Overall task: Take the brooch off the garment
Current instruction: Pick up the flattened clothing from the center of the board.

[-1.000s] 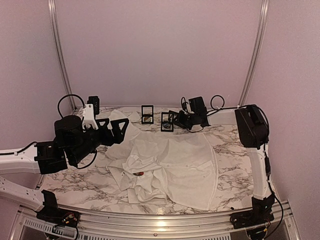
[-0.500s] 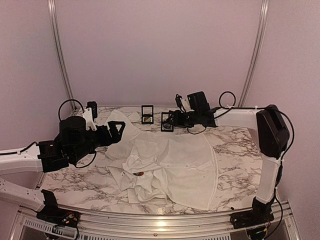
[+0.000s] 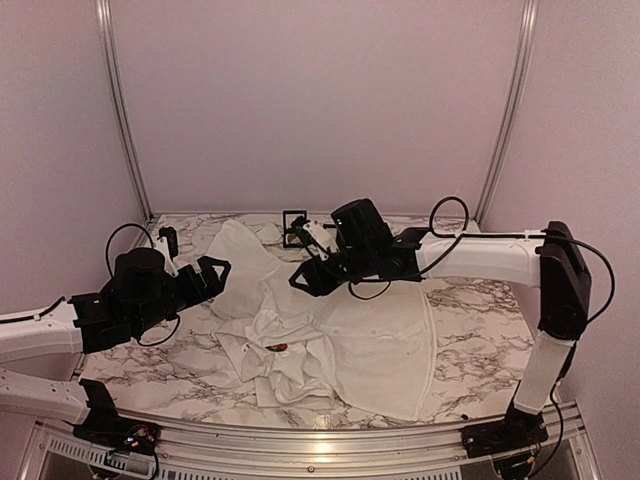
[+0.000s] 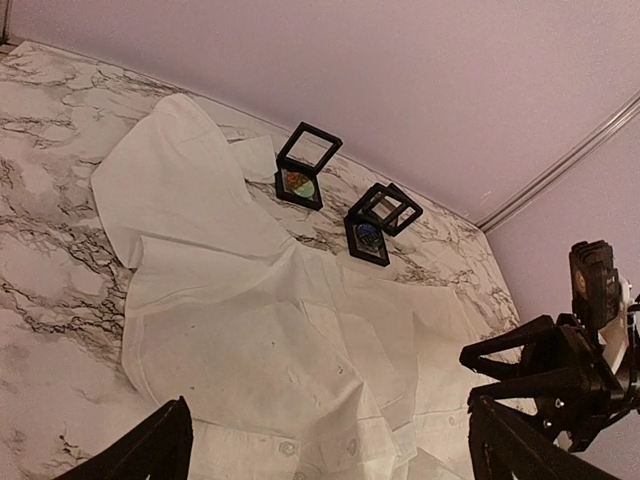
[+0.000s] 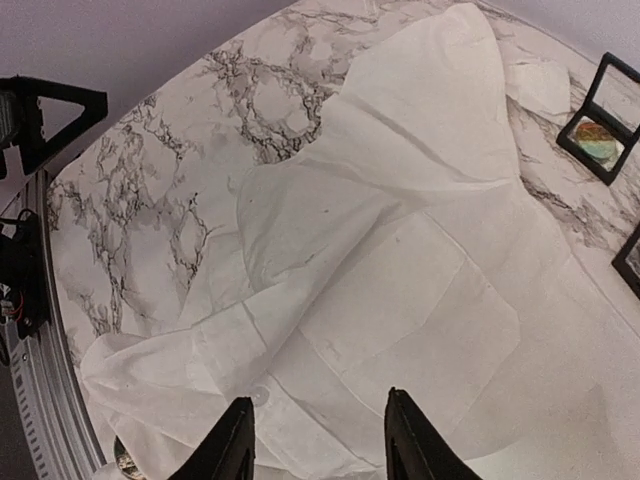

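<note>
Two tools hang empty, jaws apart: left tool point(image 4: 330, 403) and right tool point(image 5: 320, 397) above the garment point(image 3: 370, 330), brooch point(image 3: 281, 347) on its folds.

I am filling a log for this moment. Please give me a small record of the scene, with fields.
garment: white shirt, crumpled on marble table
brooch: small, reddish-brown, on the shirt's front folds
left fingers: open, empty, near the shirt
right fingers: open, empty, above the shirt
background: three black display cases at the back
</note>
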### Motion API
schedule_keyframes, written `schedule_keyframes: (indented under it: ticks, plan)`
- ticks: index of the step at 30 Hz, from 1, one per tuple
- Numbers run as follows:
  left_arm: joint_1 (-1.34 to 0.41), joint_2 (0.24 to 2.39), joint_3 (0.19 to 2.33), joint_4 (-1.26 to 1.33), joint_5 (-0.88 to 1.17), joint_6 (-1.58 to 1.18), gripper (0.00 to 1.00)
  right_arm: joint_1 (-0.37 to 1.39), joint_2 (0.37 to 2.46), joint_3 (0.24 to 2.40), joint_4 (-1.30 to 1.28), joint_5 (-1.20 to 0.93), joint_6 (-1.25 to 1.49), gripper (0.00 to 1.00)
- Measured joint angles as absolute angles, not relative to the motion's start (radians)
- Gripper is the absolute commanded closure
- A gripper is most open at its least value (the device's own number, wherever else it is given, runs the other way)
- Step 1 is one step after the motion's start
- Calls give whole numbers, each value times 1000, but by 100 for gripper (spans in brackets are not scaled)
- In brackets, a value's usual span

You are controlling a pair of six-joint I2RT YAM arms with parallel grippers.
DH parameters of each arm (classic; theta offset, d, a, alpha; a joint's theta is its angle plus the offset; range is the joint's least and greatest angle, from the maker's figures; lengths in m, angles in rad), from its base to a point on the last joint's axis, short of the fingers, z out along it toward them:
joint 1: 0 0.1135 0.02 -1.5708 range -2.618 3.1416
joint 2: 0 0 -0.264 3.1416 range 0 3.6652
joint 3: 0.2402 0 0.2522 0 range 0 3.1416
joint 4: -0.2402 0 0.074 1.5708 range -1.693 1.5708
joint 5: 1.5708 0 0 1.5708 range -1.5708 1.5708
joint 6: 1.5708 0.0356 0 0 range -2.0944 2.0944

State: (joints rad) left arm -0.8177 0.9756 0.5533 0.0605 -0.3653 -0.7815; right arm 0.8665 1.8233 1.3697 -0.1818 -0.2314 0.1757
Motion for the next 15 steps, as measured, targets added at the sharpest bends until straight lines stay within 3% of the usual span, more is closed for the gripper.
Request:
schedule_keyframes:
  ticks: [15]
  plan:
    - [-789, 966, 552, 59, -329, -805, 1, 1054, 1749, 1264, -314, -80, -59, 53]
